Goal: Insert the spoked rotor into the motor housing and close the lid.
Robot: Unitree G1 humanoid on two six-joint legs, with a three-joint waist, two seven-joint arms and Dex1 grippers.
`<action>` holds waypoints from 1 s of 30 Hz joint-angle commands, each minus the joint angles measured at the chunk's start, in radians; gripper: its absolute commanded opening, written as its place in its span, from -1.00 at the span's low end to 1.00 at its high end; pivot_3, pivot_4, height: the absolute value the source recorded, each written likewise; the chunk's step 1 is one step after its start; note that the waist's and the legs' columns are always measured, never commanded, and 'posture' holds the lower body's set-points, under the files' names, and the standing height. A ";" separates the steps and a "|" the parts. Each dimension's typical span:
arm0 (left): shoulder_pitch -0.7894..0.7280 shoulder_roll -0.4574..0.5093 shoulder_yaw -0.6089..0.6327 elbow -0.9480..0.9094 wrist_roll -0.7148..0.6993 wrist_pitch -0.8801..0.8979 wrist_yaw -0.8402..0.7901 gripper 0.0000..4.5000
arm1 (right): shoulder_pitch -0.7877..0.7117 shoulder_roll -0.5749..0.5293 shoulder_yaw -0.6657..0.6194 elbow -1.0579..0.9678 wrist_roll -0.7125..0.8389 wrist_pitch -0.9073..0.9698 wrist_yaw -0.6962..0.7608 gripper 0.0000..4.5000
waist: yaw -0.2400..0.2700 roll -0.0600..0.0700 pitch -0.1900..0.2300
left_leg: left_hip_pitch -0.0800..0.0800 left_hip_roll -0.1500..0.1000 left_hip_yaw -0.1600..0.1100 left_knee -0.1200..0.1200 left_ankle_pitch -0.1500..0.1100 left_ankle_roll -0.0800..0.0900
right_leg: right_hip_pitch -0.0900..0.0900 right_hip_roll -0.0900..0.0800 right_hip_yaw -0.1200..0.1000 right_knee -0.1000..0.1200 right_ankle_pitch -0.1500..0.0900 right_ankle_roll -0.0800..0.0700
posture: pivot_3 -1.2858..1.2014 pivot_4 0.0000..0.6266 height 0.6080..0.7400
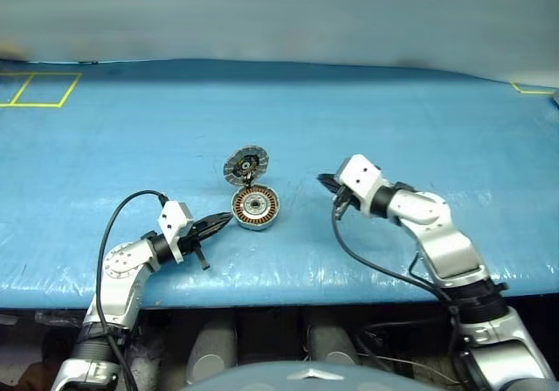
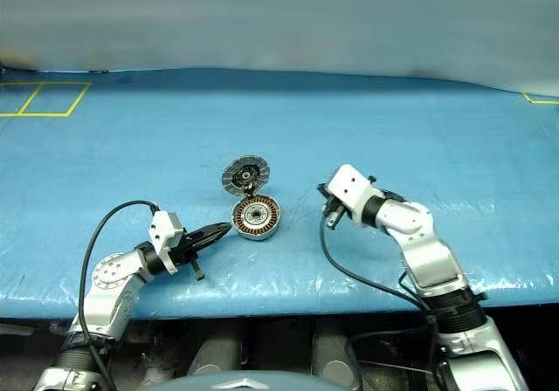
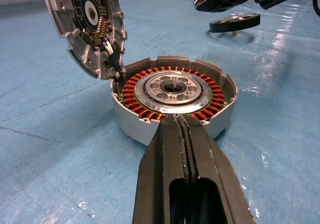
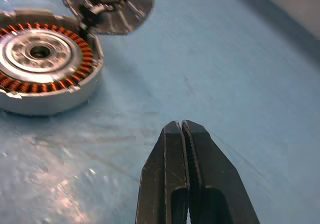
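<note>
The motor housing [image 1: 255, 208] stands in the middle of the blue table, a silver cup with copper windings around a silver hub. Its hinged lid [image 1: 245, 166] is raised open on the far side, inner face showing. My left gripper [image 3: 181, 118] is shut and empty, level, its tips right at the housing's near wall. The spoked rotor [image 3: 235, 22] lies flat on the table to the right of the housing. My right gripper [image 4: 181, 125] is shut on nothing, hovering just above the rotor and pointing toward the housing [image 4: 42, 59].
A yellow tape square [image 1: 39, 88] marks the far left of the blue table cover [image 1: 419, 138], and a yellow corner mark [image 1: 533, 87] the far right. The table's front edge [image 1: 288, 293] runs just below both arms.
</note>
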 commanded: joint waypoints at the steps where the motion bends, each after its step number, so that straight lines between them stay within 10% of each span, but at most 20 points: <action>1: -0.006 0.001 0.004 -0.020 0.002 -0.015 0.004 -1.00 | 0.022 -0.104 -0.088 -0.064 -0.035 0.030 0.003 -0.80 | 0.002 0.000 0.000 | 0.000 0.000 0.000 0.000 0.000 0.000 | 0.000 0.000 0.000 0.000 0.000 0.000 | 0.03 -0.52 1.00; 5: -0.017 -0.007 -0.003 -0.004 0.004 -0.019 -0.001 -1.00 | 0.030 -0.167 -0.153 -0.082 -0.034 0.068 -0.011 -0.27 | 0.000 0.000 0.000 | 0.000 0.000 0.000 0.000 0.000 0.000 | 0.000 0.000 0.000 0.000 0.000 0.000 | 0.03 -0.52 1.00; 30: -0.009 -0.008 0.003 0.013 0.019 -0.041 0.006 -1.00 | 0.135 -0.221 -0.172 -0.003 -0.014 0.173 0.033 -0.27 | 0.002 0.000 0.000 | 0.000 0.000 0.001 0.001 0.000 0.001 | 0.001 0.000 0.000 0.000 0.000 0.000 | 0.03 -0.52 1.00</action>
